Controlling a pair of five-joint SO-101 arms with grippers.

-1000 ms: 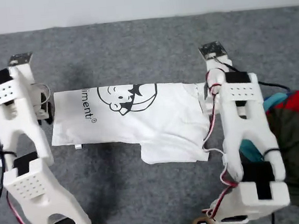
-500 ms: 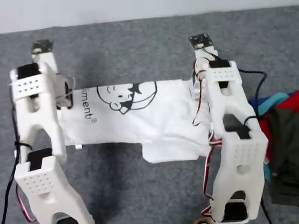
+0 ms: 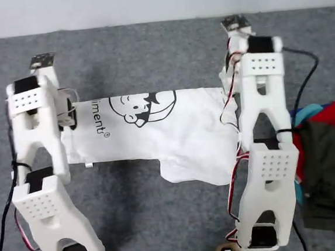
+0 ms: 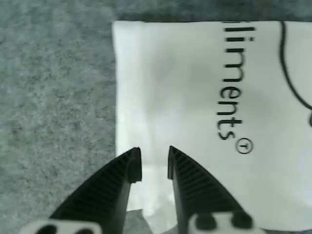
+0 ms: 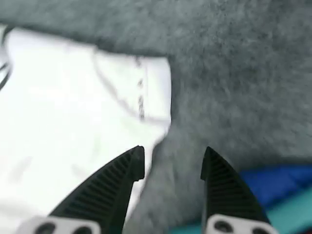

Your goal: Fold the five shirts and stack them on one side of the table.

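A white shirt (image 3: 156, 132) with a black print lies partly folded in the middle of the grey table, a flap sticking out at its near right. My left gripper (image 4: 152, 163) hovers open, with a narrow gap, over the shirt's (image 4: 195, 97) left edge. My right gripper (image 5: 173, 163) is open wider at the shirt's (image 5: 73, 107) far right corner, one finger over cloth and the other over bare table. In the high view the left arm (image 3: 36, 131) stands over the left edge and the right arm (image 3: 261, 94) over the right edge.
A loose pile of coloured shirts (image 3: 326, 164), red, teal, blue and dark olive, lies at the table's right edge beside the right arm; its blue cloth (image 5: 273, 195) shows near the right gripper. Grey table surface (image 3: 150, 56) stretches behind and in front of the white shirt.
The right arm has stretched farther back. The left arm came in over the left edge, then eased slightly left.
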